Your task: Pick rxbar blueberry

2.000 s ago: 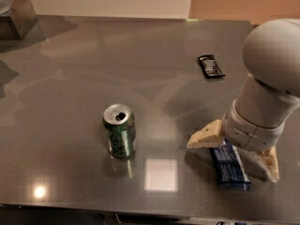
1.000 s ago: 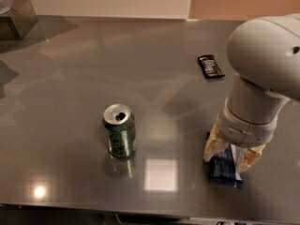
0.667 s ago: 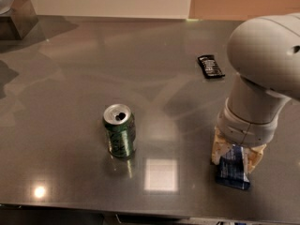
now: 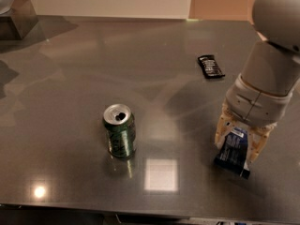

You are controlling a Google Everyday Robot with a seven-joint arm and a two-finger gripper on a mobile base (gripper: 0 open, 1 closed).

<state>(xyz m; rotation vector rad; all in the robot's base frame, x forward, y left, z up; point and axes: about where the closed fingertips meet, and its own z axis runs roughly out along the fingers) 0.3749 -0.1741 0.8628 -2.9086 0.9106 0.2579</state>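
Observation:
The rxbar blueberry [image 4: 233, 153] is a dark blue wrapped bar with a pale panel, at the right front of the grey table [image 4: 70, 78]. My gripper [image 4: 239, 142] hangs from the grey arm at the right and its tan fingers [image 4: 222, 128] are closed on the bar's upper end. The bar hangs tilted between the fingers, its lower end close to the table surface; I cannot tell whether it touches.
A green soda can [image 4: 120, 131] stands upright left of centre. A small black wrapped bar [image 4: 210, 66] lies farther back on the right. A dark block [image 4: 18, 18] stands at the back left corner. The table's front edge is close below the bar.
The fingers, spread wide over the flat bar two seconds ago, have closed on it. The arm has since risen and the bar has tilted up with it.

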